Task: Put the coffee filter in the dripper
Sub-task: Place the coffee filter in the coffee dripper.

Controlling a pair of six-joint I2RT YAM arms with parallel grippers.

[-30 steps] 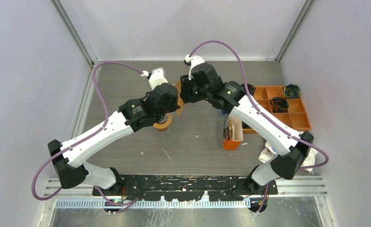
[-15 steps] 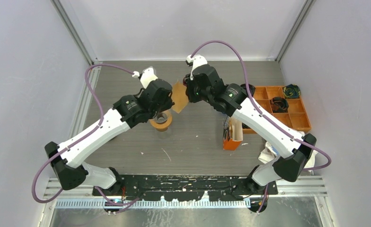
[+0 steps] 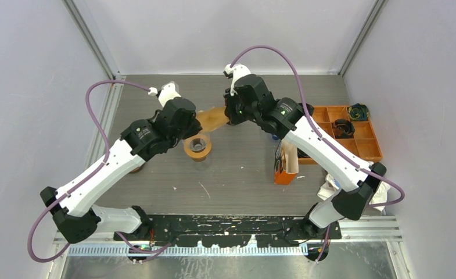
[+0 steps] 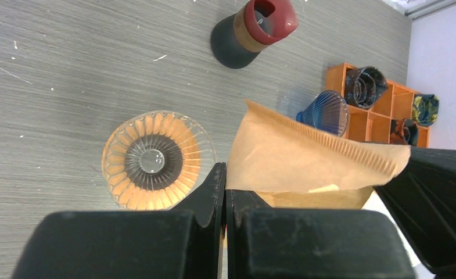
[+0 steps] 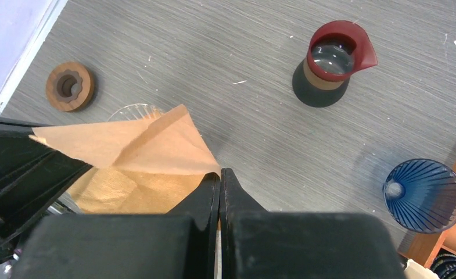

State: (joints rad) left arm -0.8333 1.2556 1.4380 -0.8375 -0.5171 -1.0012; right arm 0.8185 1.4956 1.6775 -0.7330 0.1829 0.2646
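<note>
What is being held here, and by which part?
The coffee filter, pinched at opposite edges by the fingers of the left gripper and right gripper.

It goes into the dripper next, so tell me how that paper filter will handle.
The brown paper filter is probably very light and floppy: it buckles between the two sets of jaws pinching its edges. Its creased body and crimped seam suggest it folds or tears easily if pulled apart. Released, it may drift rather than drop into the clear glass dripper.
</note>
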